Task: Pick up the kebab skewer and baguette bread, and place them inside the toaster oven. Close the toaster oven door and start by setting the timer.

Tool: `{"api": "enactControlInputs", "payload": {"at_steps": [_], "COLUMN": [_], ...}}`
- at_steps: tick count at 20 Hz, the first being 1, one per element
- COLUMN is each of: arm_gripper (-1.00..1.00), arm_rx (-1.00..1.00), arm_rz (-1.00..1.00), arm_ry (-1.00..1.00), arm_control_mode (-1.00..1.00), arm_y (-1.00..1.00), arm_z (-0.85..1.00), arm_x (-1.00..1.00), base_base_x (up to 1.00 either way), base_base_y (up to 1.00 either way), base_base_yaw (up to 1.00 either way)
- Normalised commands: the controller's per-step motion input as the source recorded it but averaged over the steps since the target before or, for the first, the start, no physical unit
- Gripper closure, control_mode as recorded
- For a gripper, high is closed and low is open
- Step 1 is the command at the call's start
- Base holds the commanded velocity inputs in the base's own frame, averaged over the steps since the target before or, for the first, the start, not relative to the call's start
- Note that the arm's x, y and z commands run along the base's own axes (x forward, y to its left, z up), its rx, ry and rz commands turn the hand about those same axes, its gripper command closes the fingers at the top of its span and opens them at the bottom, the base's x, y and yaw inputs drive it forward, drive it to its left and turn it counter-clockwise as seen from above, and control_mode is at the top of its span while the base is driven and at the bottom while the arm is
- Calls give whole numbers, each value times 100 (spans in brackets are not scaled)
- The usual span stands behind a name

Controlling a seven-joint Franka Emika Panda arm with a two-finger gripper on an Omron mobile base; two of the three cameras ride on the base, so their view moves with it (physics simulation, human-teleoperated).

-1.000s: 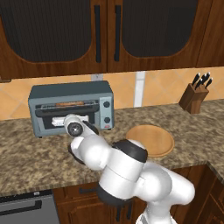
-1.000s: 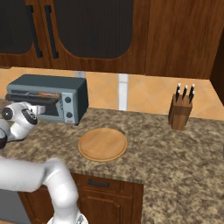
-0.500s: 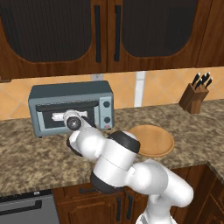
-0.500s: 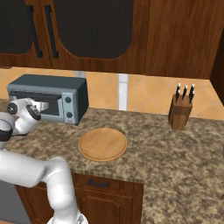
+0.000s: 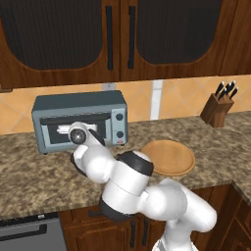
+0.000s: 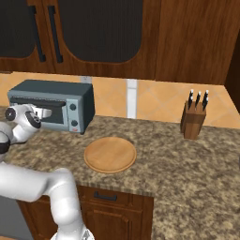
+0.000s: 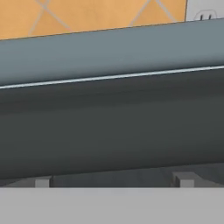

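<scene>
Since a second ago, the drop-down door (image 5: 73, 132) of the grey-blue metal toaster oven (image 5: 81, 119) on the speckled stone counter (image 5: 29, 176) goes from hanging ajar to shut, so the timer step appears next. Directly before the door, the two-finger gripper (image 6: 44, 112) stands with jaws wide apart, holding nothing. Skewer and baguette cannot be made out. No legible writing appears; only a small red mark below the knobs.

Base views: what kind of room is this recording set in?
A simulated home kitchen, by the look of it: a toaster oven and knife block stand on a granite counter under dark wood cabinets.
</scene>
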Motion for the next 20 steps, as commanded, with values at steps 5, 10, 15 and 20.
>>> {"api": "enactControlInputs", "payload": {"at_steps": [5, 10, 15, 20], "arm_gripper": [-100, -100, -100, -100], "arm_rx": [0, 0, 0, 0], "arm_rz": [5, 4, 0, 0], "arm_ry": [1, 0, 0, 0], "arm_control_mode": [-100, -100, -100, -100], "arm_y": [-1, -17, -40, -46], "arm_z": [0, 0, 3, 12], "arm_x": [-3, -23, -35, -24], "base_base_x": [0, 0, 0, 0], "base_base_y": [0, 0, 0, 0], "base_base_yaw": [0, 0, 0, 0]}}
